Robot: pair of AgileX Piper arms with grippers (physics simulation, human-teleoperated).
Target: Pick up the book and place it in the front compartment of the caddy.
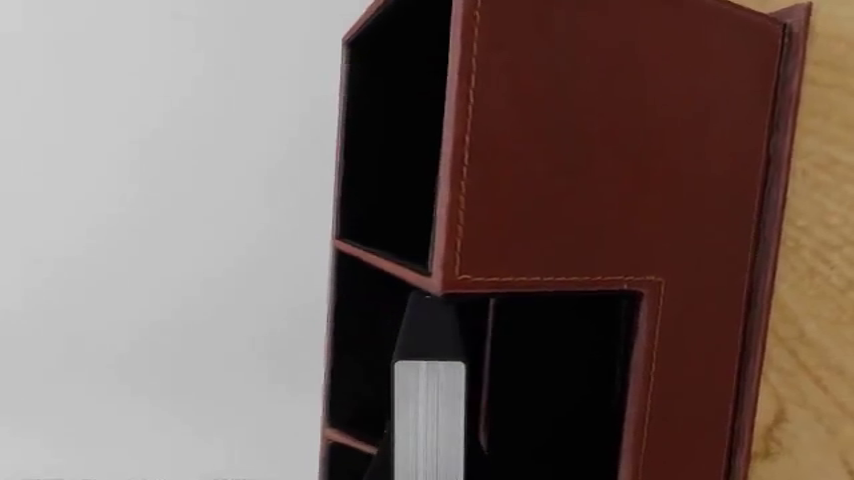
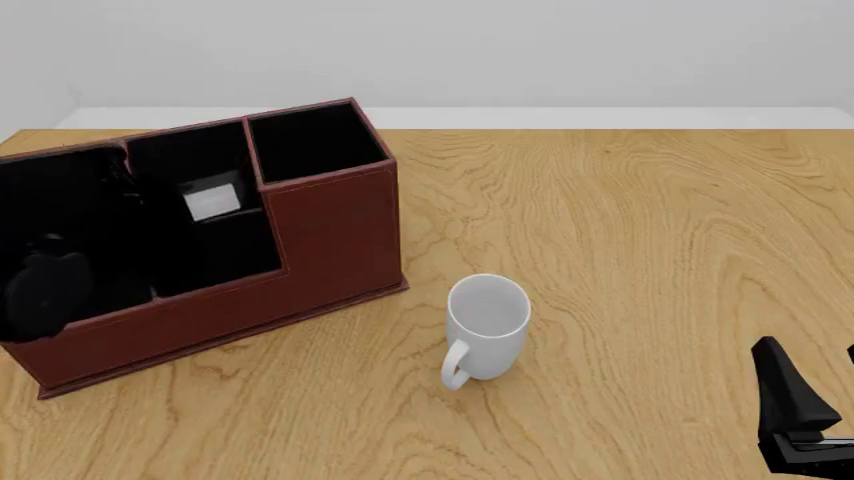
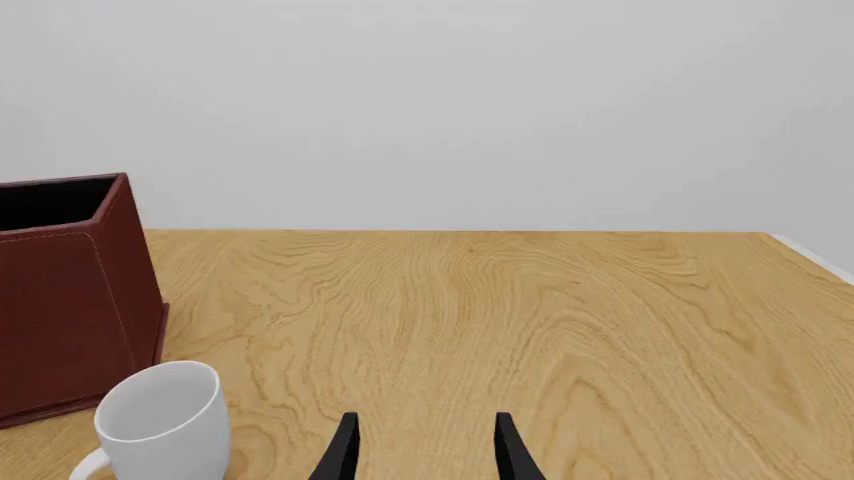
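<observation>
left tool (image 2: 47, 290): low inside caddy (image 2: 334, 240), grip unreadable | book (image 2: 211, 203) upright in compartment | risk: withdrawal could snag, topple it | right tool (image 3: 424, 445): wide, empty

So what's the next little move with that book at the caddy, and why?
Probably ease the left arm straight down a little. The book stands on end within the caddy, white page edge up, near a divider in the black interior, and I can't see whether it has bottomed out. The left jaws are hidden, so whether they grip it is unclear.
</observation>
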